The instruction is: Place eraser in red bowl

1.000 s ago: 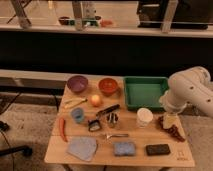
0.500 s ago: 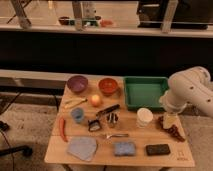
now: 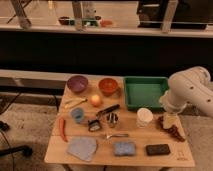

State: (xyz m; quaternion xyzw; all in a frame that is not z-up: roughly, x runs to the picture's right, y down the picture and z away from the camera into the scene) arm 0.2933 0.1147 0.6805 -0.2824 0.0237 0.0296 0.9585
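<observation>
- The counter (image 3: 132, 132) is a wooden top that bears all the things.
- The white arm (image 3: 192, 90) reaches in from the right of the view. Its bulky elbow is above the counter's right edge and its end points down.
- The green tray (image 3: 145, 92) sits at the back right, just beside the arm.
- The red bowl (image 3: 108, 86) stands at the back between the purple bowl (image 3: 77, 83) and the tray, well apart from the pincer.
- The pincer (image 3: 169, 121) hangs well above the counter by the right edge, beside a white cup (image 3: 144, 117). I cannot tell how far it gapes or whether it has hold of anything.
- The eraser (image 3: 157, 149) lies flat at the front right, beside the blue sponge (image 3: 123, 148). It is near the pincer, in front of it, and apart from it.
</observation>
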